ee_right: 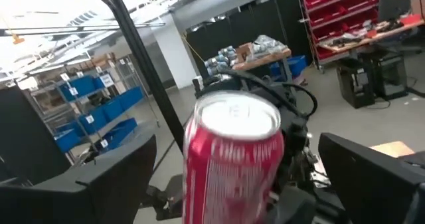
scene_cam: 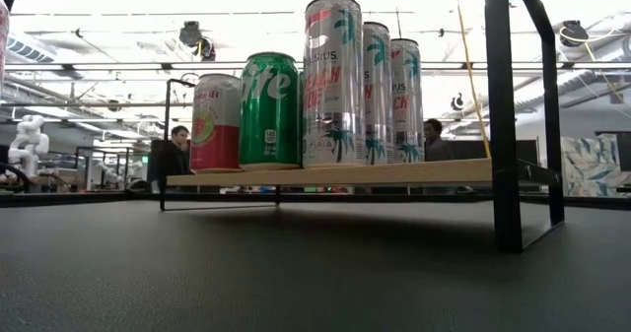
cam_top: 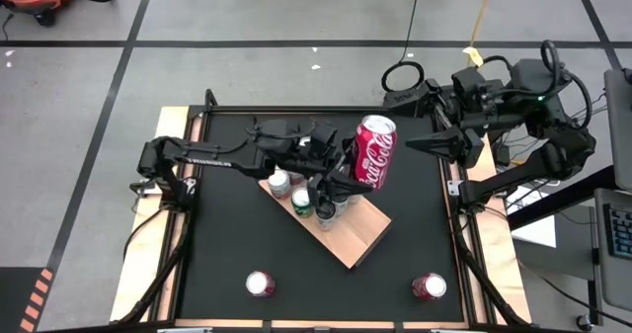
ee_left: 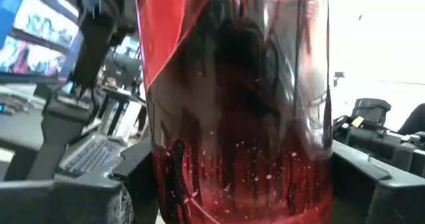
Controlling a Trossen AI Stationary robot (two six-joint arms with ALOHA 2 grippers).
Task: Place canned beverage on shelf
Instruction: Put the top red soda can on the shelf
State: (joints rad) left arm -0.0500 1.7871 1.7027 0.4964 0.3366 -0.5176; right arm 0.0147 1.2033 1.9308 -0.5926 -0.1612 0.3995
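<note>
A red cola can is high above the table, over the far end of the shelf, a tan board on black rods. My left gripper is shut on it; the can fills the left wrist view. Several cans stand on the shelf: a pink one, a green one and tall silver ones. My right gripper is open beside the red can, on the side toward the table's right edge. Its fingers stand apart from the can, touching nothing. My left gripper pinches the red can's side wall, low on the can, between its two fingers. The fingers come roughly level from the table's left side. The can stands about upright, top up, lifted clear of the shelf and the table.
Two more red cans stand on the black table near its near edge, one at left and one at right. The shelf lies slantwise at the table's middle. Pale wooden rails run along the table's sides.
</note>
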